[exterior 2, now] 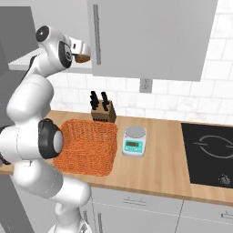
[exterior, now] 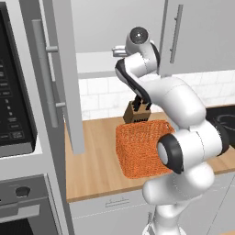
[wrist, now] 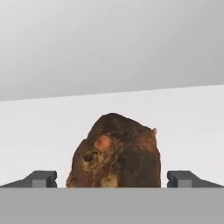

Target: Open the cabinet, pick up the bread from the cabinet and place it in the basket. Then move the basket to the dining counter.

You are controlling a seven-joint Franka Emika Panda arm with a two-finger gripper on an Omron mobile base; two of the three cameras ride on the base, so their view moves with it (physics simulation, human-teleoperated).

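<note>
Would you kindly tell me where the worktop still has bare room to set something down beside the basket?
Bare wood lies between the scale and the cooktop, and along the worktop front edge there. In the left base view there is also free wood between the open cabinet door and the basket. It is crowded where basket, knife block and scale stand close together.

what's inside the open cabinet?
The bread on the white shelf, between the open fingers. Its door hides the shelf's left part.

On the shelf (wrist: 183, 118) inside the cabinet (exterior: 55, 69), your bread (wrist: 114, 153) sits at twelve o'clock between the fingertips (wrist: 41, 178). The basket (exterior 2: 86, 145) stands on the worktop (exterior 2: 159, 168), knife block (exterior 2: 102, 109) behind it, scale (exterior 2: 134, 141) at its three o'clock.
</note>
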